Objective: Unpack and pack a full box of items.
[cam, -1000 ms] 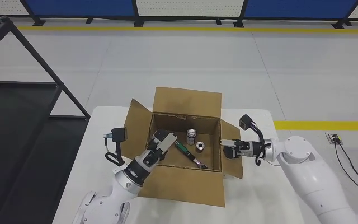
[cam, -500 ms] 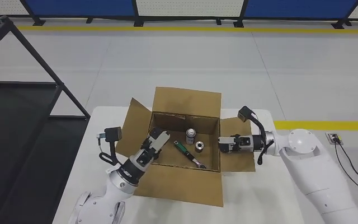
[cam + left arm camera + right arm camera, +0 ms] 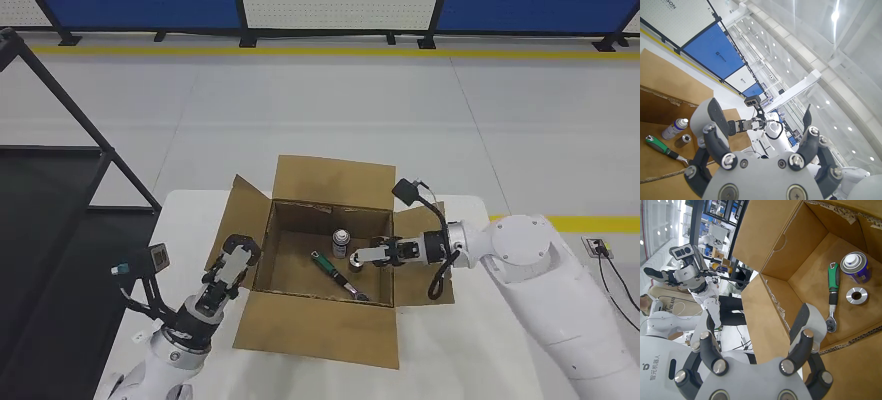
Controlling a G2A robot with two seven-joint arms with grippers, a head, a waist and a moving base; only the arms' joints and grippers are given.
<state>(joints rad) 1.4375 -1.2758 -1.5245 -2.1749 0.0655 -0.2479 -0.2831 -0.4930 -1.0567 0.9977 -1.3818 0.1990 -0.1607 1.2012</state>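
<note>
Cardboard box [image 3: 315, 330] sits open on the table [image 3: 185, 230], all flaps folded out.

Top view: 3 items are on the box floor. The spray can [image 3: 342, 241] stands upright toward the back. The metal sleeve [image 3: 357, 262] stands just beside it. The ratchet [image 3: 338, 276] lies flat on a diagonal, green handle to the rear. The right gripper [image 3: 372, 256] is above the box on the right, higher than the sleeve. The left gripper [image 3: 233, 258] is outside, over the left flap.

Left wrist view: the left gripper [image 3: 761, 108] is spread wide, nothing between the pads, and aims up, away from the box. The can [image 3: 674, 128], sleeve [image 3: 683, 140] and ratchet [image 3: 662, 146] show off to one side.

Right wrist view: the right gripper [image 3: 756, 315] is spread wide and empty, above the box's near wall. The ratchet [image 3: 832, 294] head is the closest item; the sleeve [image 3: 856, 295] and can [image 3: 855, 267] are farther in.

Step in hand, est.: unpack phase, approach for a pick with the right arm. Target is prob. the sleeve or the ratchet; cannot tell which.

Next move req.: lower the right gripper, centre the pads either side of the target, clear the box wall and neighbouring items, then close and lift straight up.
</note>
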